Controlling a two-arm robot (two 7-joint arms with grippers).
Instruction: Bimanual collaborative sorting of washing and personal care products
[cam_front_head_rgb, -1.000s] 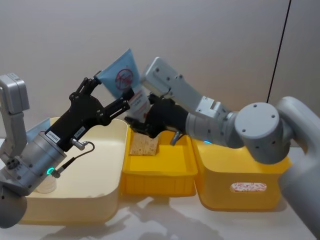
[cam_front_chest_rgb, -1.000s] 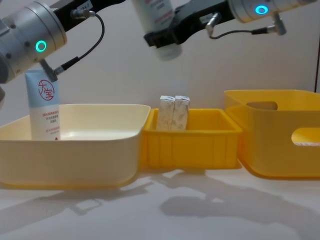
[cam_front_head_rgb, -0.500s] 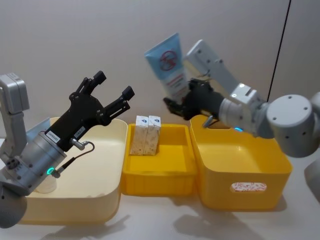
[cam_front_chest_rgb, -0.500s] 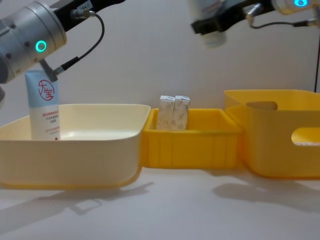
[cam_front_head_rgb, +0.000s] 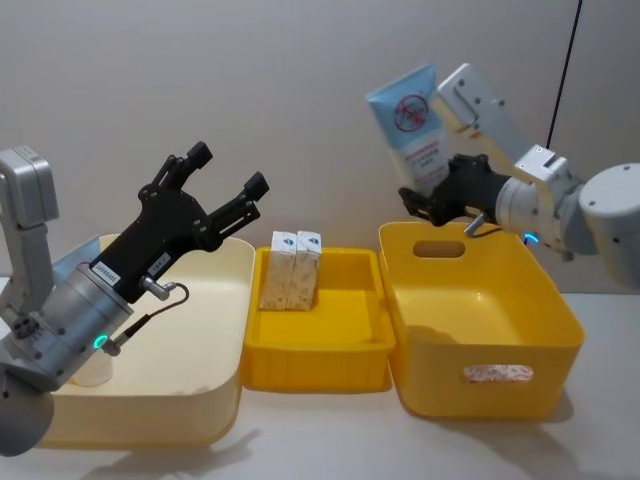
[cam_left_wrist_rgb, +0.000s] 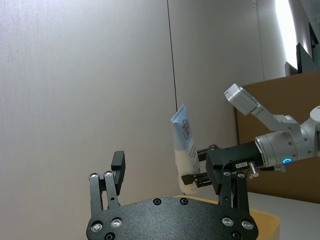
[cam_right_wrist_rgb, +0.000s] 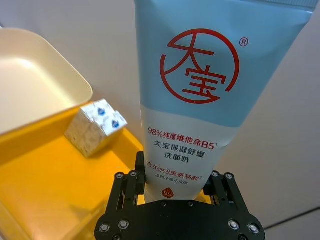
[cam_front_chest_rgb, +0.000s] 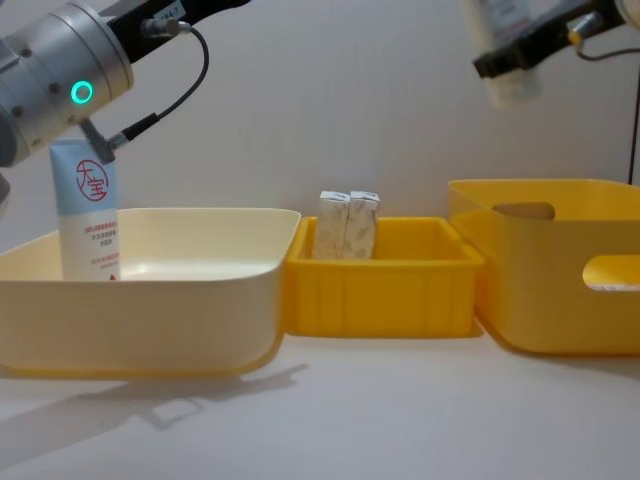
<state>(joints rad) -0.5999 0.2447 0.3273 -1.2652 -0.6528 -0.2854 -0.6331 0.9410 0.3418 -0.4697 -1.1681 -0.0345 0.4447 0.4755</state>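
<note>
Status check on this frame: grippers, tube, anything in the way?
Right gripper shut on tube, above tall yellow bin. Left gripper open over cream bin. Nothing blocking.

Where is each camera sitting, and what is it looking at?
Head view: high up, looking down at three bins; both arms show, the open left claw and the right claw holding a tube.
Chest view: low, looking across the table at the cartons.
Left wrist view: behind its own claw, facing the right arm.
Right wrist view: behind its claw, looking along the tube.
Head and right wrist views share the tube and cartons.
</note>
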